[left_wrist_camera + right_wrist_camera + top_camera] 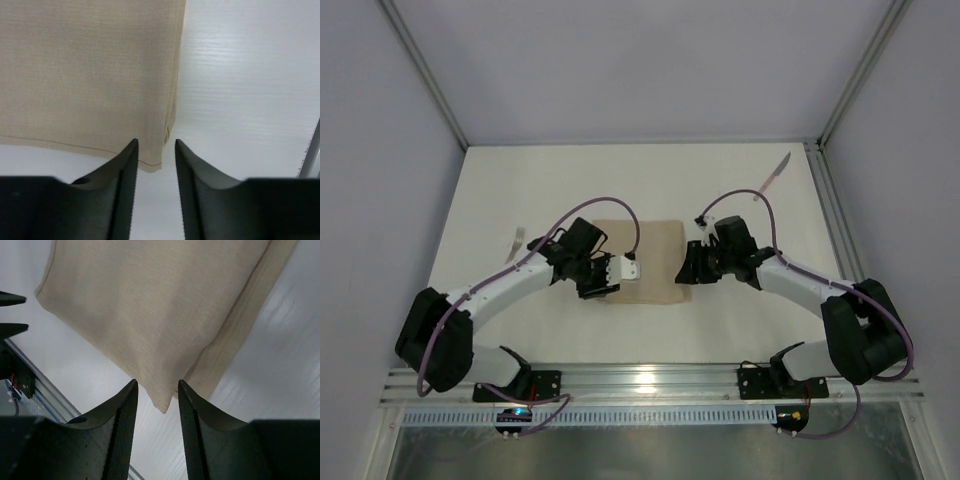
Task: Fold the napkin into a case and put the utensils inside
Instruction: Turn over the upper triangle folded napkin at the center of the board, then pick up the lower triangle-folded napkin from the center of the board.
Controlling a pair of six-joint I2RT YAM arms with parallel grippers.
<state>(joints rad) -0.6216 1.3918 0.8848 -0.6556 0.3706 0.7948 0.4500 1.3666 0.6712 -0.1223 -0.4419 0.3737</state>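
The beige napkin (642, 258) lies flat at the table's middle, folded into layers; the right wrist view shows an upper layer (150, 305) over a lower strip. My left gripper (601, 289) is at its near left corner, open, and that corner (152, 165) lies loose between the tips of the left gripper (155, 142). My right gripper (688, 272) is at the near right corner, open, with the cloth's pointed tip (162, 407) in the gap of the right gripper (156, 382), unclamped. A pink-handled knife (777, 173) lies at the far right. A thin silvery utensil (517, 241) lies left.
A metal rail (650, 382) runs along the near edge and shows in the right wrist view (40, 385). White walls with frame posts (850, 80) close in the table at the back and sides.
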